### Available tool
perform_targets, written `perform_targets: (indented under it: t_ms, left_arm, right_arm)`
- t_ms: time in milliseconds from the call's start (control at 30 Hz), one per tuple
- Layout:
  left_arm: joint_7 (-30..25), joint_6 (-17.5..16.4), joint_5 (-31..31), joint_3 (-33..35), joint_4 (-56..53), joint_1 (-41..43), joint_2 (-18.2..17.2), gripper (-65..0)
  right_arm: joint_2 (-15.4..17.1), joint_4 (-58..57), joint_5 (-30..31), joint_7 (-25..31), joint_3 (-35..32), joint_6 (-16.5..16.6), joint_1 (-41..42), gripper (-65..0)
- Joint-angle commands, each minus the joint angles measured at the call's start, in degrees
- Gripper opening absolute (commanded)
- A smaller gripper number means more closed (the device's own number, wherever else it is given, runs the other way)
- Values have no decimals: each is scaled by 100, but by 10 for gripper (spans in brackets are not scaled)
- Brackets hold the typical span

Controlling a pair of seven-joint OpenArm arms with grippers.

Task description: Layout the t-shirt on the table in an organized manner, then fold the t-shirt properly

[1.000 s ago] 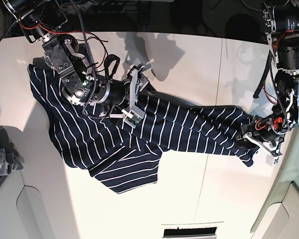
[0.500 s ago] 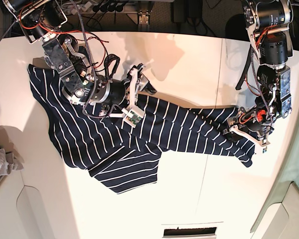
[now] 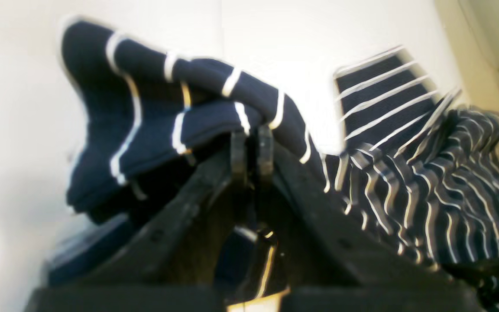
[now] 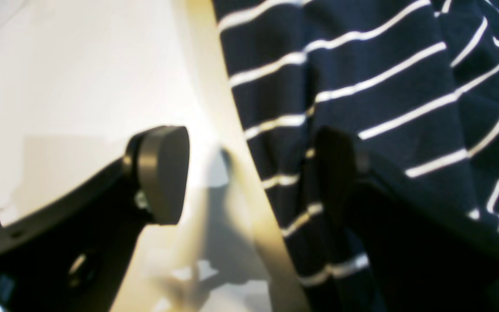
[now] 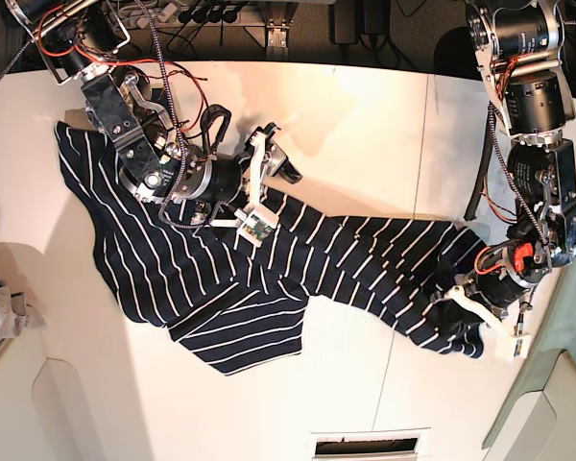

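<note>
We saw the t-shirt (image 5: 269, 269) lying on the white tabletop (image 5: 365, 125), stretched in a long band from the far left corner to the right edge in the base view. One wide part with a short sleeve (image 5: 245, 331) lay spread at the left, and the rest ran as a narrow, wrinkled strip to the right.

The left tool (image 5: 475, 307) was at the right end of this strip in the base view. In the left wrist view its two fingers (image 3: 238, 149) stood pressed close together on a thick fold of the striped cloth, which hung over the tips. So the left tool (image 3: 251, 149) was closed and holding the t-shirt (image 3: 427, 182).

The right tool (image 5: 269, 187) was above the upper edge of the shirt, near its middle. In the right wrist view its jaws stood wide apart: one pad (image 4: 163, 173) was over the bare tabletop (image 4: 59, 86), the other pad (image 4: 334, 173) was over the striped cloth (image 4: 383, 86). We could not tell if this pad touched the cloth.

A small grey cloth (image 5: 0, 317) lay at the left border, apart from the shirt.
</note>
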Motion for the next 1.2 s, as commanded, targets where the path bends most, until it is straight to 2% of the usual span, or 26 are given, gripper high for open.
perform_targets:
  t_ms: [0,333,467,667,733,833,900,1033,1167]
  left_arm:
    - [-120,-46,-129,-13,232,-155,-79,-650]
    - [17,-48,-238,-11,415,-326,-74,-650]
    - [107,-70,-243,-11,415,-278,-72,-650]
    - [376,-651,-804,262,417,-173,-72,-650]
    - [400,-664,-778,472,417,-127,-72,-650]
    - [402,-662,-822,686,426,-90,-70,-650]
    - [490,-664,-942,763,492,-90,-70,-650]
    - [951,-682,-1209,914,914,-66,-70,-650]
    - [1091,-863,-1447,1019,1556,157,-70,-650]
  right_arm:
    - [0,74,57,149,17,-17,90,-205]
    - [24,74,87,170,17,-17,90,-205]
    - [-39,74,321,619,17,-17,105,-205]
    - [-542,74,181,1108,17,-22,354,-205]
    - [-778,74,-50,1145,17,-144,498,-205]
    - [-1075,57,-413,1143,15,-686,739,-205]
    - [-1213,-46,-636,1143,15,-918,905,-205]
    - [-1429,-658,-697,1196,11,-929,1257,-205]
    - [-1585,-1523,-754,1495,11,-916,1515,-205]
